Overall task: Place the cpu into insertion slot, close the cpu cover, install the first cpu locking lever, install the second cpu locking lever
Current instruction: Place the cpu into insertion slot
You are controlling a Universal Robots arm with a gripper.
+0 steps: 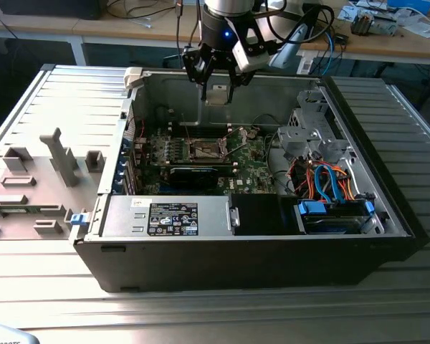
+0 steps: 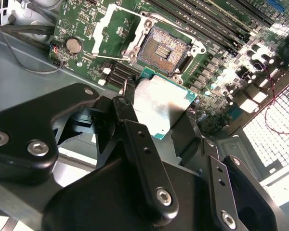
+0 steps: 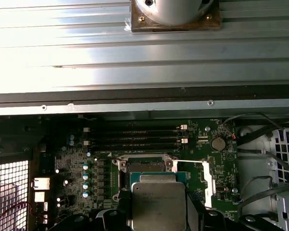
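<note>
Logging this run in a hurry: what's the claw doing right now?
Claw: closed, holding the cpu, not yet in the insertion slot.

Glare whitens the ribbed metal table (image 3: 86, 48); the computer case (image 3: 135, 105) interior lies dim

cpu (image 2: 161, 103) in pincer (image 2: 160, 108), above insertion slot (image 2: 164, 48), apart.

The cpu (image 1: 218, 94) is a small flat square with a shiny grey top and a green edge. It is held up in the air at the top middle of the exterior view. Below it, the insertion slot (image 1: 206, 149) sits open and dark in the green board near the middle. The cpu cover (image 2: 100, 30), a thin silver frame, is flipped open just beside the slot.
</note>
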